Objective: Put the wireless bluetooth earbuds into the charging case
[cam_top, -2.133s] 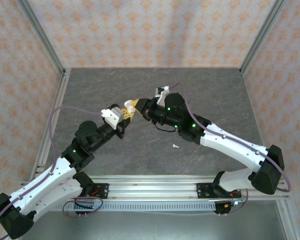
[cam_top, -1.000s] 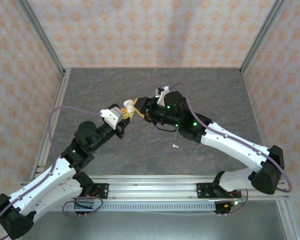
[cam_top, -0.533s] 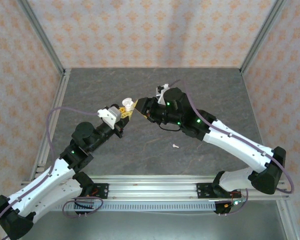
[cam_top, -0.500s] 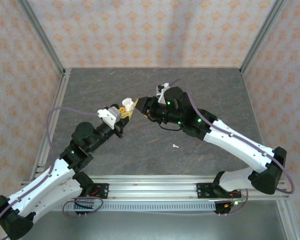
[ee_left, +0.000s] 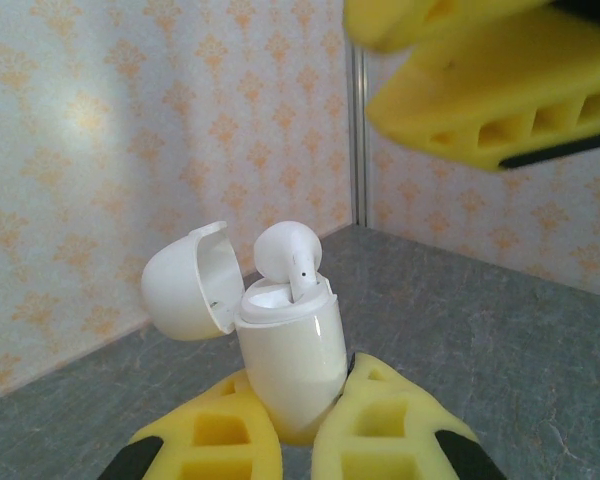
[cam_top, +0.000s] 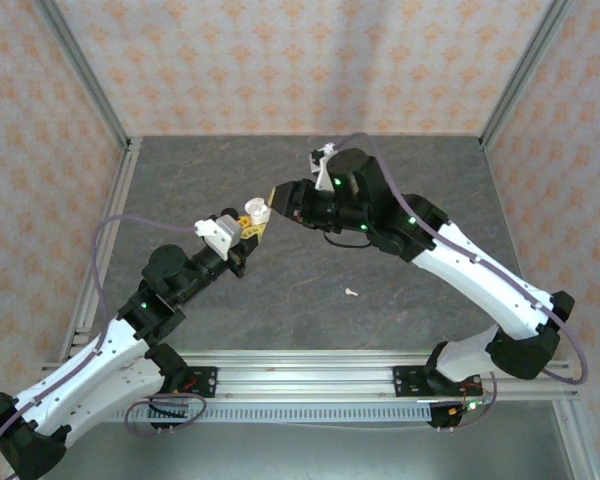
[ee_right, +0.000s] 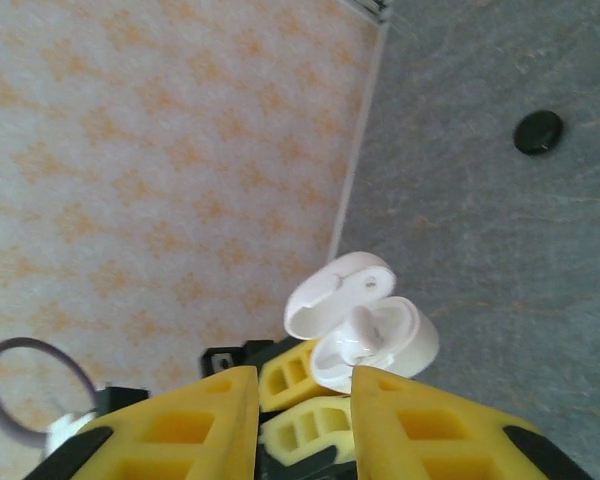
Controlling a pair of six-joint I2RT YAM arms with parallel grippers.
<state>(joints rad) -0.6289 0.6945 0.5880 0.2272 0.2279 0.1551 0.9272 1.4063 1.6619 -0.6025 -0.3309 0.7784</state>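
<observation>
The left gripper (ee_left: 298, 425) clamped the white case (ee_left: 292, 350) upright between its 2 yellow fingers, with the lid (ee_left: 185, 285) hinged open to the left. 1 earbud (ee_left: 285, 250) sat stem-down in the case, its head above the rim. The right gripper (ee_left: 385, 60) hung at the upper right, clear of the case, with the grey table (ee_left: 500, 340) behind.

White charging case (ee_left: 290, 345) and earbud (ee_left: 283, 248); yellow left claw (ee_left: 302, 405) and right claw (ee_right: 303, 388); grey mottled table (cam_top: 180, 180); orange-flowered cream walls (cam_top: 280, 60); black disc (ee_right: 538, 131).
</observation>
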